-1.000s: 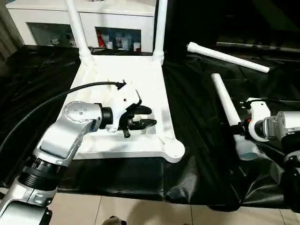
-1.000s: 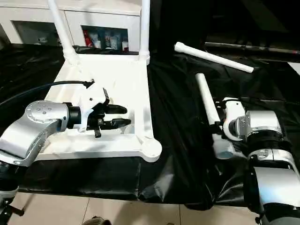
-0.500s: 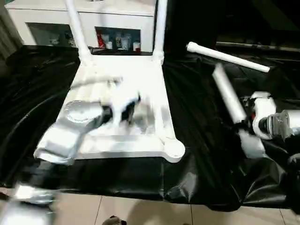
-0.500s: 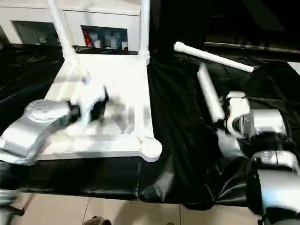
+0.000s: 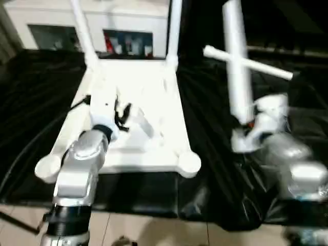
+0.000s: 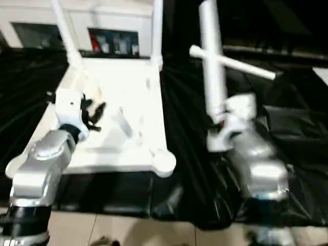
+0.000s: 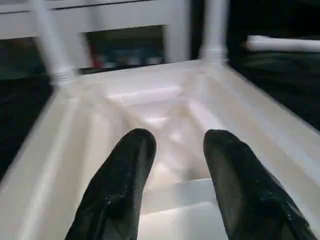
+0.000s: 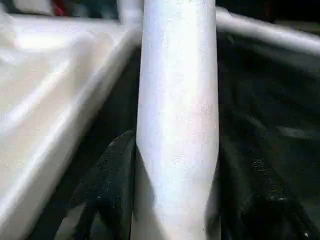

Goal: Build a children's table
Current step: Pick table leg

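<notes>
The white tabletop lies underside up on a black sheet. Two white legs stand in its far corner sockets. The near corner sockets hold nothing. My left gripper hovers over the ribbed underside. It is open, with nothing between its black fingers. Right of the tabletop, my right gripper is shut on a third leg, held almost upright off the sheet. In the right wrist view that leg sits between the fingers. A fourth leg lies at the back right.
A white cabinet with glass doors stands behind the table's far edge. The black sheet hangs over the front edge, with tiled floor below. A black cable trails from my left arm.
My right gripper has lifted its leg off the sheet and swung it from lying flat to nearly upright. My left arm has turned and now points away over the tabletop's left part.
</notes>
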